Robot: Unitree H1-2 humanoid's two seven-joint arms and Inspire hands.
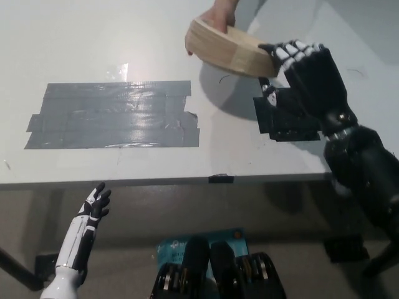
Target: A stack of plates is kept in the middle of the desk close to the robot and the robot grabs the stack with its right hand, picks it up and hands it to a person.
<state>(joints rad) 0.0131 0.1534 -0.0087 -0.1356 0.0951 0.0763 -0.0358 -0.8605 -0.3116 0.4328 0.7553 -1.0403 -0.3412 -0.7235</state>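
A stack of tan wooden plates (225,51) is held tilted in the air above the far part of the grey desk (93,43). My black right hand (298,68) is shut on the stack's right edge. A person's hand (219,15) reaches in from the top and grips the stack's far side. My white left hand (92,210) hangs below the desk's front edge at the lower left, fingers spread, holding nothing.
A wide patch of grey tape (115,114) covers the desk's left middle. A black tape patch (283,121) lies under my right wrist. A small black mark (221,179) sits on the desk's front edge.
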